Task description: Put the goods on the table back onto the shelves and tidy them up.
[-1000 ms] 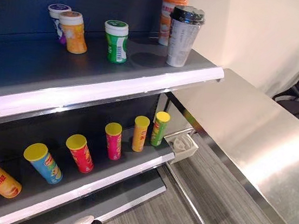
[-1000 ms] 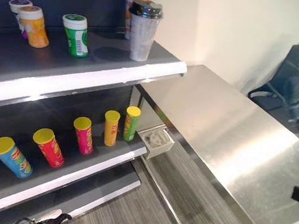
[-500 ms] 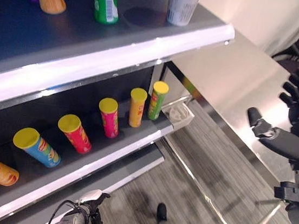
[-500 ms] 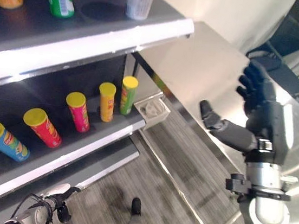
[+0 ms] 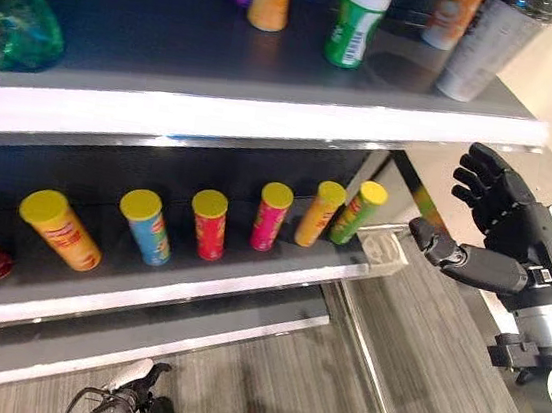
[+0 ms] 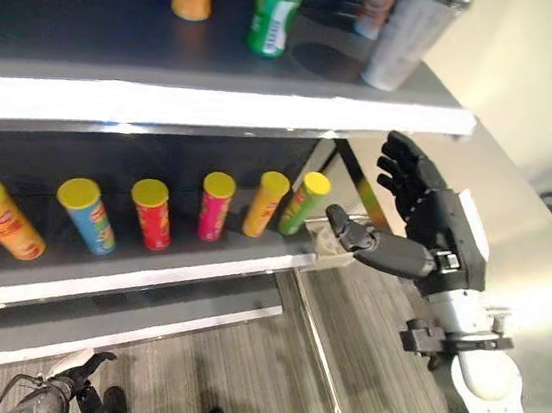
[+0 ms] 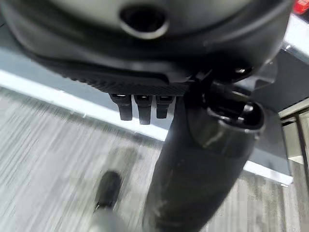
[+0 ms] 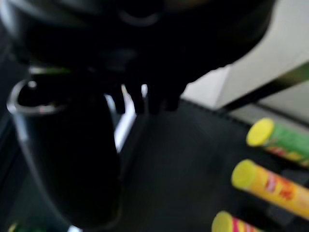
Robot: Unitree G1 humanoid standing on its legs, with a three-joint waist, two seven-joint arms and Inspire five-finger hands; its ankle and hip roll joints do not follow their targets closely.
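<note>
While the right robot hand (image 5: pixel 514 241) hangs in the air with its fingers straight and spread and its thumb stretched toward the shelves, it holds nothing. It sits just past the right end of the lower shelf (image 5: pixel 195 292), between the shelving and the steel table (image 6: pixel 541 259) on the robot's right.

On that lower shelf stands a row of yellow-lidded cans, all upright. The green can (image 5: pixel 358 213) is last in the row and nearest the thumb, with an orange can (image 5: pixel 317 213) just beside it, then a pink can (image 5: pixel 270 216), a red can (image 5: pixel 210 224) and a blue can (image 5: pixel 147 226) farther left. Their long axes stand upright, lids on top, bases flat on the shelf.

The upper shelf (image 5: pixel 267 115) carries a green bottle (image 5: pixel 356 20) and a pale tall cup (image 5: pixel 482 45) near its right end.

The left robot hand (image 7: pixel 193 145) shows in its own wrist view over grey floor, fingers straight and open, holding nothing.

No goods can be seen on the visible part of the table. Judging from this, the right hand is much the nearer to the upright row, and the row lies to its left.
</note>
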